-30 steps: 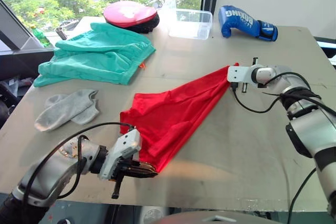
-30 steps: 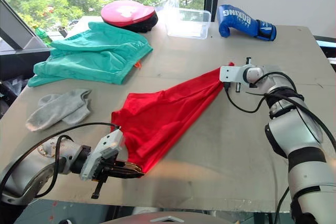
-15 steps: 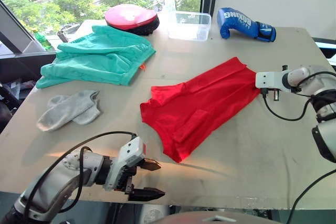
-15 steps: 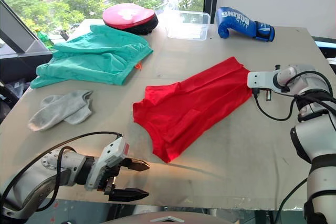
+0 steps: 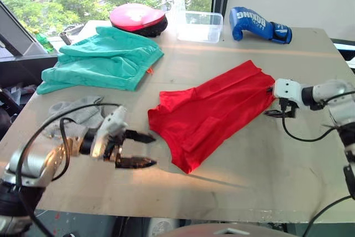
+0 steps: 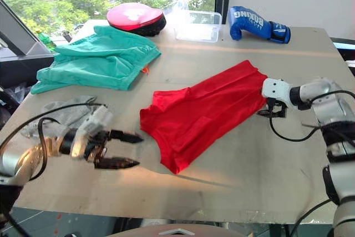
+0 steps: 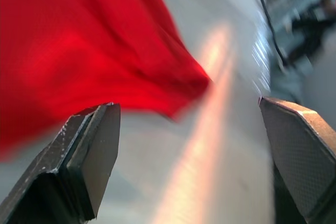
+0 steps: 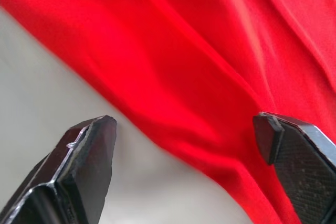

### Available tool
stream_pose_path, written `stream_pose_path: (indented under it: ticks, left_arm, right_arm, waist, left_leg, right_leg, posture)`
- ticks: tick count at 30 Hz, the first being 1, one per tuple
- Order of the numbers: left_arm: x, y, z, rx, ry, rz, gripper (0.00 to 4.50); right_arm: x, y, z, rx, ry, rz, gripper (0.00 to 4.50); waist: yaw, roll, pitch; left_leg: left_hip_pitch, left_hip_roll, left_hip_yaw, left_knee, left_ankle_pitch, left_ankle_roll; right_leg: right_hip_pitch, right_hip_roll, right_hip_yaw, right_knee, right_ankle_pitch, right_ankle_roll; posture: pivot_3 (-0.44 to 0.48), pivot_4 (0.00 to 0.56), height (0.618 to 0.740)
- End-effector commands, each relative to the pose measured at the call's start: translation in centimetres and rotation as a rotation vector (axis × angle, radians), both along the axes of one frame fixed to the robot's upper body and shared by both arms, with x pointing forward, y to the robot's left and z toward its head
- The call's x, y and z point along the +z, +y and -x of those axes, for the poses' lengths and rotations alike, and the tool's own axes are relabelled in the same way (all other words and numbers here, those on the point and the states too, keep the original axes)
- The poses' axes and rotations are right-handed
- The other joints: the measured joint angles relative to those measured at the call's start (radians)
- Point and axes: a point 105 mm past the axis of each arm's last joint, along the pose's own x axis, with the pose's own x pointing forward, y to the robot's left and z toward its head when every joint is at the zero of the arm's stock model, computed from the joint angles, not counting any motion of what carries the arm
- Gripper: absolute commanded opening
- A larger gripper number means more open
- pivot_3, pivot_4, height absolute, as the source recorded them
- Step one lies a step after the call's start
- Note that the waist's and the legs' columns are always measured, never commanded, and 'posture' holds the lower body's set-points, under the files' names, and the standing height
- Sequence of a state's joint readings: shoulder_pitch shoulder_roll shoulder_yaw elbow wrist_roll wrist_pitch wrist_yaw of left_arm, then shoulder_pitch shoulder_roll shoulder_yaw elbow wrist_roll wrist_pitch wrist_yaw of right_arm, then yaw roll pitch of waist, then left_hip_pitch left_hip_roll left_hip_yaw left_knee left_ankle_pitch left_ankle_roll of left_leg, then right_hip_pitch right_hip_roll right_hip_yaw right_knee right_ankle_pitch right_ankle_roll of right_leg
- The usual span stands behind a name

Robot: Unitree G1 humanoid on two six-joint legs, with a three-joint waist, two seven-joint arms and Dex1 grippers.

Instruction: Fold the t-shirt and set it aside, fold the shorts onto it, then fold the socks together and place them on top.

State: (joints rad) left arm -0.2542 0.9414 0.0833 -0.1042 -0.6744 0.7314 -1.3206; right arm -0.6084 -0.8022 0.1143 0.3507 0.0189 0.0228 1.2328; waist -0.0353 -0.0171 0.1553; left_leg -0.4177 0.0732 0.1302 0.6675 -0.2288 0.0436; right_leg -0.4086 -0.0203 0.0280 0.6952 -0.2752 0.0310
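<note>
Table [image 5: 233,154] carries t-shirt [image 5: 213,112] mid, shorts [image 5: 102,59] and socks [image 5: 75,112] left. Far edge: pad [image 5: 138,16], tub [image 5: 201,25], glove [image 5: 260,24].

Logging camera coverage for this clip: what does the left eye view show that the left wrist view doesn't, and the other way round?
Left eye view alone: the green shorts, grey socks, blue boxing glove, clear plastic box, red-pink pad, and the right pincer at the t-shirt's right end. Left wrist view alone: a close look between the left pincer's open fingers at the shirt's near corner. Both share the red t-shirt, lying flat and released, and the table.
</note>
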Motion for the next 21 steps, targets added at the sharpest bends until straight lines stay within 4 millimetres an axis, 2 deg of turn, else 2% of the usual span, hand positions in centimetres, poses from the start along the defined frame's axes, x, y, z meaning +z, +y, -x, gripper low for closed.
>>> stream_pose_path:
  ticks: [1, 4, 7, 9, 15, 21]
  left_arm:
    - [1.0, 0.7, -3.2, 0.196, 0.012, 0.115, 4.50]
    - [1.1, 0.1, -6.2, 0.345, 0.055, 0.202, 4.50]
    - [0.6, -0.2, -7.9, 0.422, 0.073, 0.198, 4.50]
    - [-0.2, 0.2, -9.1, 0.495, 0.102, 0.168, 4.50]
    - [-1.2, 0.8, -11.6, 0.626, 0.212, 0.162, 4.50]
    - [-2.1, -0.3, -12.8, 0.676, 0.364, 0.199, 4.50]
  right_arm:
    - [3.6, 2.5, 1.9, 0.022, -0.080, -0.196, 4.43]
    - [5.1, 5.3, 4.5, 0.031, -0.107, -0.417, 4.43]
    - [5.7, 6.3, 6.2, 0.007, -0.087, -0.561, 4.43]
    - [5.4, 6.7, 7.4, -0.027, -0.059, -0.637, 4.43]
    - [4.1, 6.6, 10.0, -0.133, -0.026, -0.691, 4.43]
    - [3.4, 6.7, 10.5, -0.180, -0.037, -0.682, 4.43]
  waist:
    - [0.001, -0.001, 0.000]
    - [0.005, -0.002, 0.000]
    - [0.004, -0.003, 0.000]
    - [0.005, -0.004, 0.000]
    - [0.019, -0.006, 0.000]
    - [0.024, -0.008, 0.000]
  left_leg:
    - [0.000, 0.001, 0.000, 0.001, 0.000, 0.000]
    - [-0.001, 0.001, -0.001, 0.001, 0.000, -0.001]
    - [-0.002, 0.001, -0.001, 0.001, 0.001, -0.002]
    - [-0.003, 0.000, -0.001, 0.001, 0.002, -0.003]
    - [-0.004, 0.000, -0.001, 0.001, 0.000, -0.001]
    - [-0.004, -0.001, -0.003, 0.001, 0.000, 0.000]
  right_leg:
    - [0.000, 0.001, 0.000, 0.000, 0.000, 0.000]
    - [0.000, 0.001, 0.000, 0.001, 0.000, 0.000]
    - [-0.001, 0.002, 0.001, 0.001, 0.000, 0.001]
    - [-0.001, 0.002, 0.000, 0.000, 0.000, 0.001]
    - [-0.002, 0.002, 0.000, 0.000, 0.000, 0.000]
    - [-0.002, 0.002, -0.001, 0.000, 0.000, 0.000]
  posture:
    - [0.000, 0.150, 0.735]
    - [0.000, 0.150, 0.735]
    - [0.000, 0.150, 0.735]
    - [0.000, 0.150, 0.735]
    - [0.000, 0.150, 0.735]
    - [0.000, 0.150, 0.735]
